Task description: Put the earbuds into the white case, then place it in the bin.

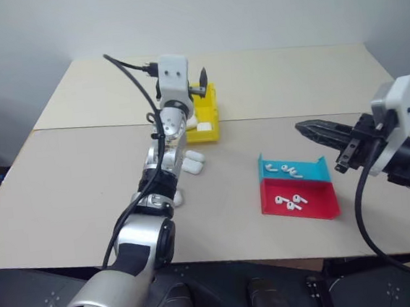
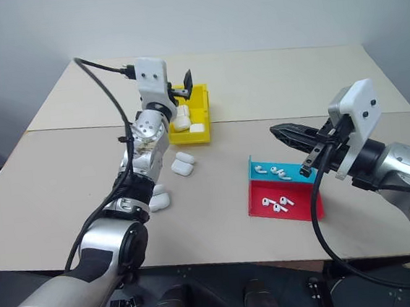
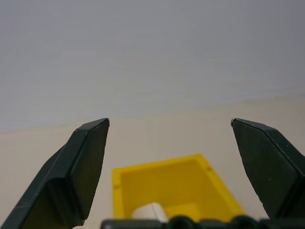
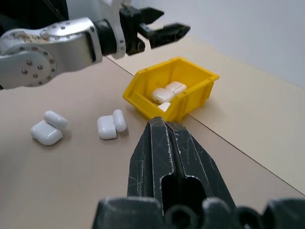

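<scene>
1. Head views: we see the left gripper (image 2: 184,85) over the bin (image 2: 203,117), fingers spread, empty. Cases (image 2: 190,123) lie in the bin below it.
2. The right gripper (image 1: 311,128) is shut, empty, above the tray (image 1: 315,202) holding earbuds (image 1: 290,202).
3. Right wrist view: more cases (image 4: 110,125) lie beside the bin, beyond its tips.
</scene>
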